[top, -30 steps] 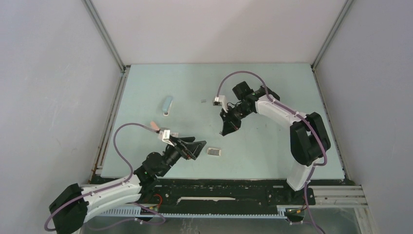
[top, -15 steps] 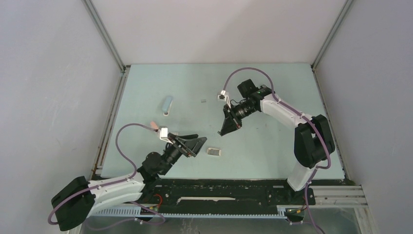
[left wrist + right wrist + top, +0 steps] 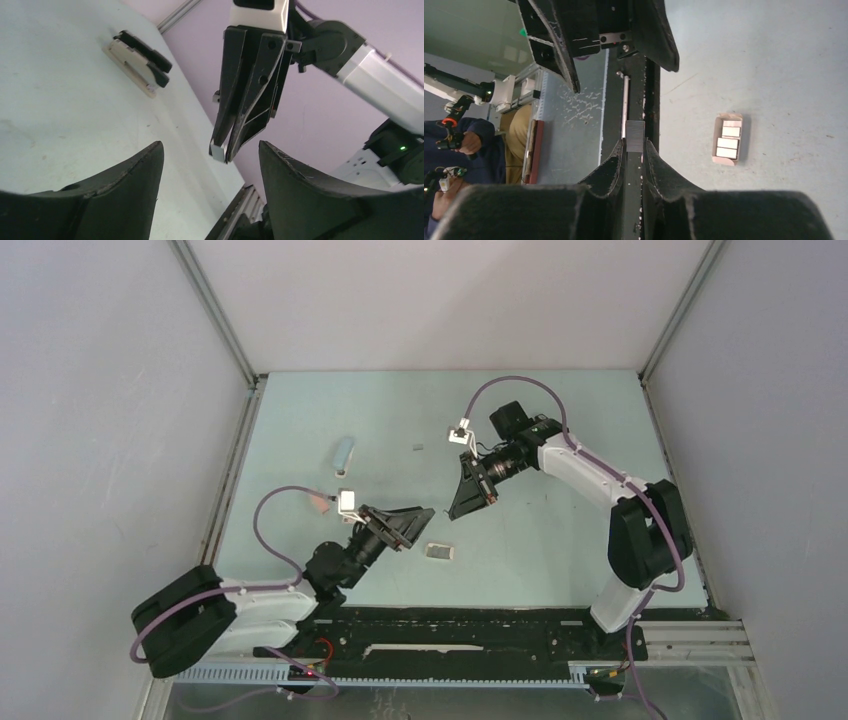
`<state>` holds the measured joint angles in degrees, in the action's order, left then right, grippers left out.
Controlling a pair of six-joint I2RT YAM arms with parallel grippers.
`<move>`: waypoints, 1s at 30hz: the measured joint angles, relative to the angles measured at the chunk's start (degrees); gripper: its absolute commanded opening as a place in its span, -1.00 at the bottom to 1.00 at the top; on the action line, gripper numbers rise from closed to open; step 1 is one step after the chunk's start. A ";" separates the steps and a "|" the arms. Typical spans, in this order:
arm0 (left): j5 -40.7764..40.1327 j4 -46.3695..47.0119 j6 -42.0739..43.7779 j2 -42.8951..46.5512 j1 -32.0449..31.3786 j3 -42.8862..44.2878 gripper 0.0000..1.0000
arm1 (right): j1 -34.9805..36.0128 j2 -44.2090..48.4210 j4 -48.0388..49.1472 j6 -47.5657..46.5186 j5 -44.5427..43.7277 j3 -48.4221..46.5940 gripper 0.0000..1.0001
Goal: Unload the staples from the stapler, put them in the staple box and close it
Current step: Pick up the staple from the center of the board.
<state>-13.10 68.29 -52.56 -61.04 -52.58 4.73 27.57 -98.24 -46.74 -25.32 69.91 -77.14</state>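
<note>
My right gripper (image 3: 460, 508) (image 3: 634, 146) is shut on a short silver-grey strip of staples (image 3: 634, 135), which sticks out past its fingertips. It hangs above the middle of the table, pointing down and to the left. My left gripper (image 3: 420, 517) (image 3: 210, 150) is open and empty, raised off the table. Its jaws point at the right gripper's tips, and the strip (image 3: 218, 151) shows just ahead of the gap between them. The light blue stapler (image 3: 343, 455) lies at the far left of the table, apart from both grippers.
A small box with white-and-grey strips (image 3: 438, 552) (image 3: 728, 138) lies on the table below the grippers; it also shows in the right wrist view. A pink block (image 3: 320, 502) lies at the left. A tiny grey piece (image 3: 417, 447) lies farther back.
My left gripper has swung right and risen towards the right gripper's tips. The right gripper has tilted a little and still holds the strip.
</note>
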 measured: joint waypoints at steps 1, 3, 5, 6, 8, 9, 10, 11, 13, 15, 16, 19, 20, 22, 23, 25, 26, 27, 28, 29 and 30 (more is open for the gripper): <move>0.11 1.22 -0.26 -1.31 0.00 0.48 0.46 | 0.00 0.24 0.07 0.17 0.48 0.09 -0.60; 0.55 4.31 -1.40 -4.22 0.00 1.38 0.44 | 0.00 0.68 0.15 0.59 1.42 0.42 -0.60; 1.36 6.27 -2.19 -6.56 0.00 2.19 0.41 | 0.00 0.96 0.22 1.05 2.23 0.68 -0.60; 1.75 6.95 -2.62 -7.45 -0.02 2.58 0.38 | 0.00 1.07 0.22 1.27 2.56 0.72 -0.60; 2.16 7.82 -3.10 -8.66 -0.02 3.19 0.32 | 0.00 1.18 0.33 1.55 3.06 0.72 -0.60; 2.43 8.13 -3.26 -9.11 -0.09 3.45 0.30 | 0.00 1.20 0.35 1.70 3.32 0.74 -0.60; 2.67 8.37 -3.43 -9.38 -0.13 3.65 0.27 | 0.00 1.20 0.44 1.90 3.58 0.81 -0.60; 2.82 8.74 -3.56 -9.57 -0.17 3.80 0.24 | 0.00 1.20 0.50 2.03 3.74 0.90 -0.60; 2.97 9.25 -3.87 -9.70 -0.31 4.09 0.16 | 0.02 1.20 0.57 2.32 3.98 1.09 -0.60; 3.04 9.73 -4.04 -9.97 -0.46 4.28 0.07 | 0.15 1.20 0.66 2.60 4.20 1.14 -0.60; 3.06 10.03 -4.09 -10.21 -0.55 4.37 0.05 | 0.15 1.20 0.72 2.64 4.26 1.14 -0.60; 3.19 10.27 -4.42 -11.13 -0.81 4.50 -0.02 | 0.17 1.20 0.81 2.95 4.96 1.14 -0.60; 3.28 10.32 -4.44 -11.47 -0.90 4.52 -0.02 | 0.15 1.20 0.83 3.02 5.22 1.14 -0.60; 3.32 10.36 -4.48 -12.20 -1.07 4.52 -0.03 | 0.15 1.20 0.96 3.32 5.84 1.14 -0.60; 3.32 10.36 -4.48 -12.44 -1.14 4.52 -0.03 | 0.15 1.20 1.05 3.43 6.08 1.16 -0.60; 3.37 10.45 -4.48 -12.92 -1.31 4.52 -0.07 | 0.15 1.20 1.33 3.72 6.45 1.27 -0.60; 3.45 10.47 -4.48 -13.11 -1.36 4.55 -0.10 | 0.15 1.20 1.40 3.80 6.58 1.38 -0.60; 3.54 10.47 -4.48 -13.31 -1.42 4.66 -0.13 | 0.15 1.20 1.42 3.89 6.71 1.46 -0.60; 3.76 10.49 -4.50 -13.49 -1.46 4.85 -0.16 | 0.15 1.20 1.40 4.00 6.73 1.49 -0.60; 3.89 10.47 -4.50 -13.62 -1.53 5.11 -0.20 | 0.15 1.20 1.46 4.07 6.82 1.46 -0.60; 4.11 10.51 -4.52 -13.70 -1.62 5.40 -0.23 | 0.15 1.20 1.49 4.11 6.93 1.46 -0.60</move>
<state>-8.99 78.81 -57.08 -74.74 -54.19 10.13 27.73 -97.03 -45.25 -21.21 76.84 -75.68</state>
